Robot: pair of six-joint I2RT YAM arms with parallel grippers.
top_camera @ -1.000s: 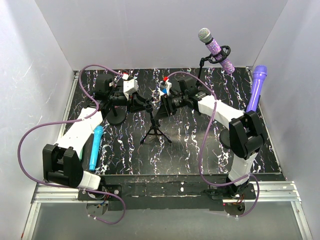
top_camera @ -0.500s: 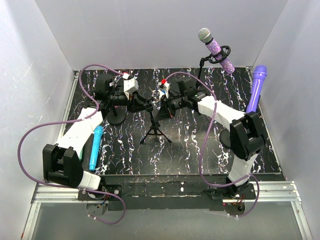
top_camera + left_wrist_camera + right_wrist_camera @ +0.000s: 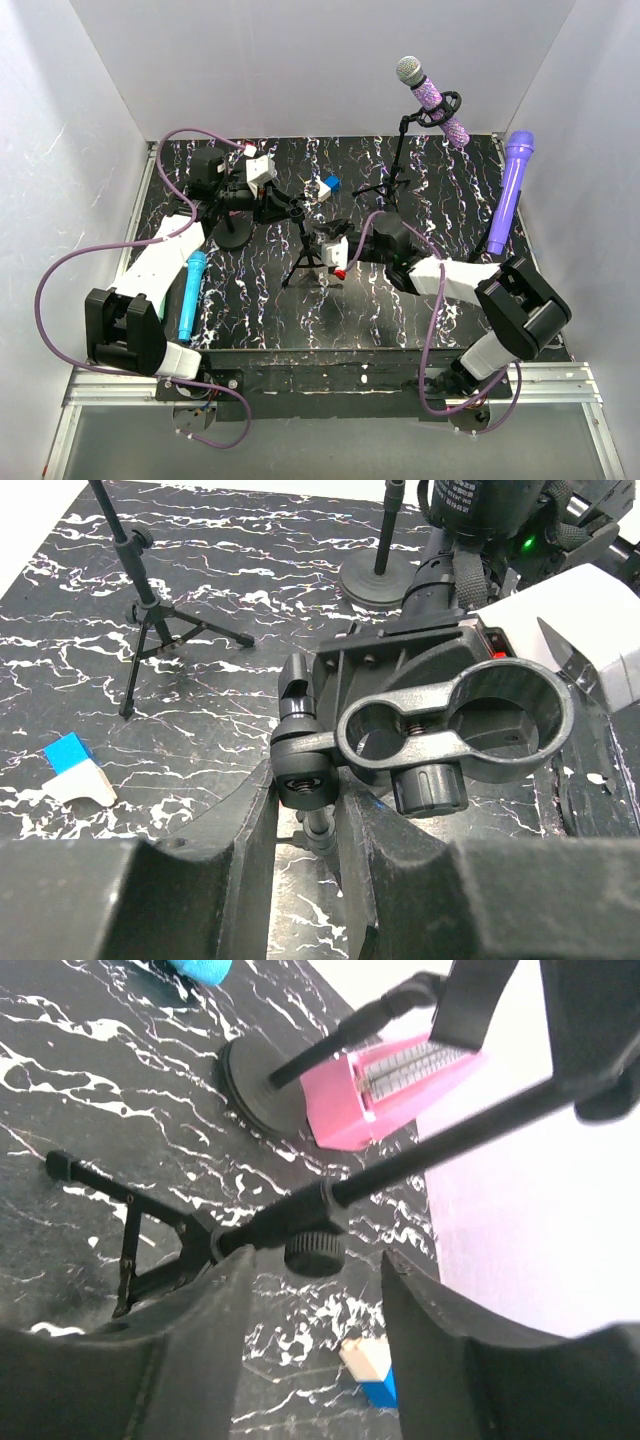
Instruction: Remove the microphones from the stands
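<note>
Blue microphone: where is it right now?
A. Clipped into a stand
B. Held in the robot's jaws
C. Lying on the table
C: the blue microphone lies flat on the black marbled table, near its left edge, with no clip and no jaws around it.

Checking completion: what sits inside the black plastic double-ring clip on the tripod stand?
Both rings of the black plastic double-ring clip look empty; its mount hides anything beneath.
</note>
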